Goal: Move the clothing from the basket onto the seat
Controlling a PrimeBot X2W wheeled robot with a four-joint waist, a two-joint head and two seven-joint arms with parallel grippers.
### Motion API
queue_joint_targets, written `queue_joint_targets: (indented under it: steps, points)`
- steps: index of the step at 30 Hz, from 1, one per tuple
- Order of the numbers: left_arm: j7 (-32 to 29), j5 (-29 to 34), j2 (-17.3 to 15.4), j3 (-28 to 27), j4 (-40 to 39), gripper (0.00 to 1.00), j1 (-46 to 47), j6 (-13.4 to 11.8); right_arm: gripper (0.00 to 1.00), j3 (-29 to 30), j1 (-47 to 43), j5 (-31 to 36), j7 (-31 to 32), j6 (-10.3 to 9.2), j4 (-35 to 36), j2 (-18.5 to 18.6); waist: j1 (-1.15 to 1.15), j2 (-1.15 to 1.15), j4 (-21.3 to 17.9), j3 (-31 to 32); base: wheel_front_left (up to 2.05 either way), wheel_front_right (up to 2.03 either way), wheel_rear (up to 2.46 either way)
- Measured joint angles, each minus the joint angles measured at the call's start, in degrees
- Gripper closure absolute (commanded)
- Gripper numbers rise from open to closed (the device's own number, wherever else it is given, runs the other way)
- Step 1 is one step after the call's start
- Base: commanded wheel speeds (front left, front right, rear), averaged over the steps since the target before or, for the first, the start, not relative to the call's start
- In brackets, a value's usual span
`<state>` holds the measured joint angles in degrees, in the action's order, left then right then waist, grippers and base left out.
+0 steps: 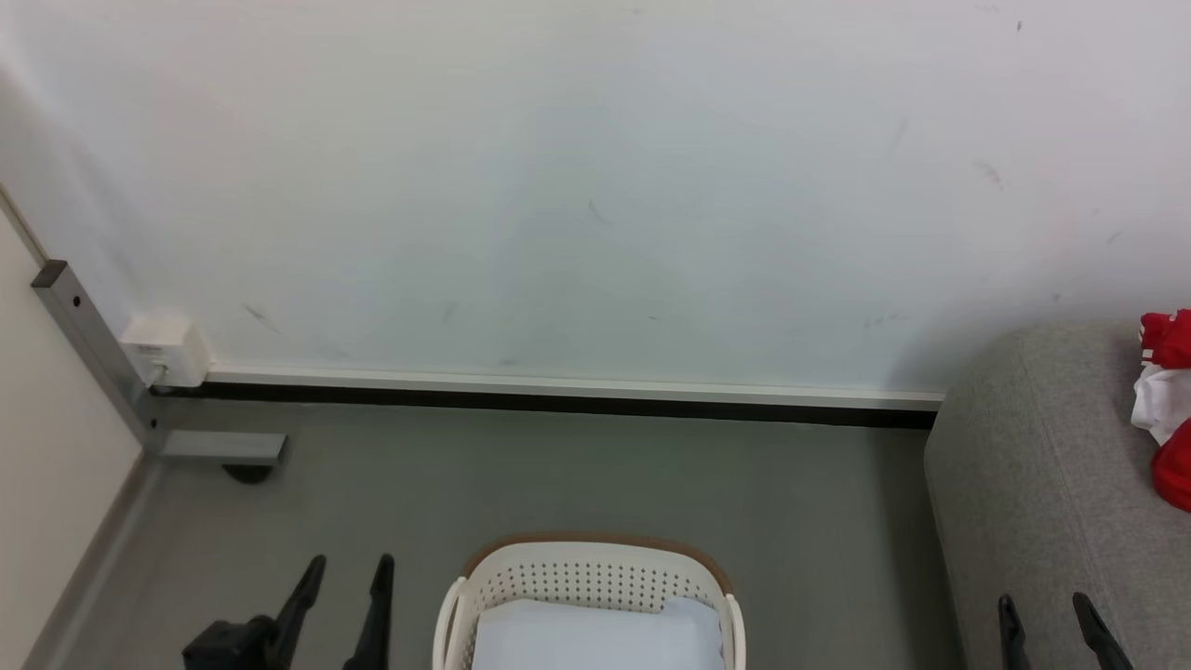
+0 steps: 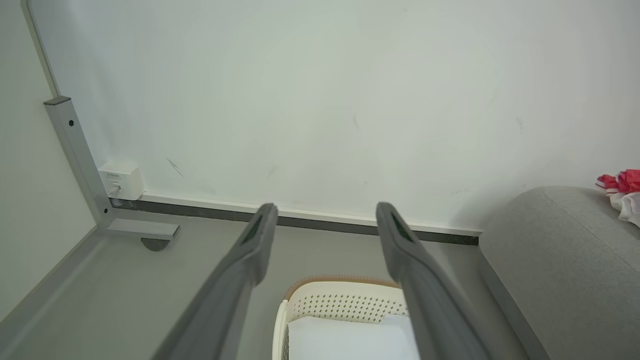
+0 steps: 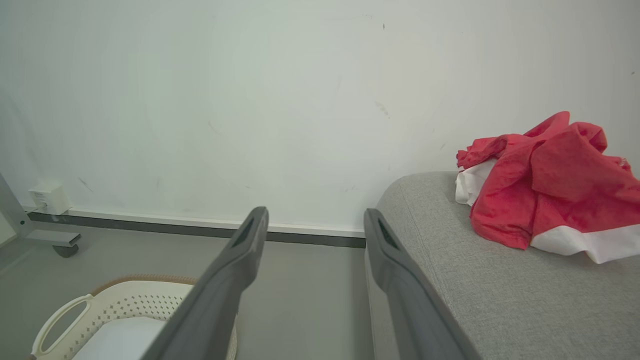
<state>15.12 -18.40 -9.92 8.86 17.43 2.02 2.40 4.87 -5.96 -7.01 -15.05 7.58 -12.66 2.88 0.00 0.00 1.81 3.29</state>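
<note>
The clothing (image 3: 540, 190) lay crumpled on the seat (image 3: 500, 300), at three o'clock from the basket (image 1: 595, 579). My left gripper (image 1: 350, 560) and right gripper (image 1: 1042, 600) stood wide and empty. I judged it soft and light, best pinched at a raised fold.

Basket (image 1: 595, 577) sat on floor (image 1: 651, 475) at centre, nr the robot, w/ a flat cloth (image 1: 595, 637) lying in it. Seat (image 1: 1033, 484) stood right of basket, apart from it, far end at the wall (image 1: 595, 186). Clothing (image 1: 1174, 475) lay on seat, twd its right. Left hand (image 1: 350, 558) was just left of basket; right hand (image 1: 1042, 598) at seat's near end.
</note>
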Motion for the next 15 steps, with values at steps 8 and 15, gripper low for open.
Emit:
queue_joint_targets:
  steps: [8, 15]
  points:
    - [0.0, 2.8, 2.0, -3.5, 0.4, 0.0, -0.1, 2.1, 0.0, -0.4, 0.0, -0.1, 0.0, 0.0, 0.0, 0.0, 0.0, 0.0, -0.8, 0.0, 0.0, 0.0, 0.0]
    - [0.0, 3.6, 3.3, -4.5, 1.2, 1.0, -0.4, 3.4, 1.0, -0.5, -0.1, -0.1, 0.1, 0.0, -0.9, -0.1, 0.0, 0.0, -1.0, -0.1, 0.0, 0.0, 0.0]
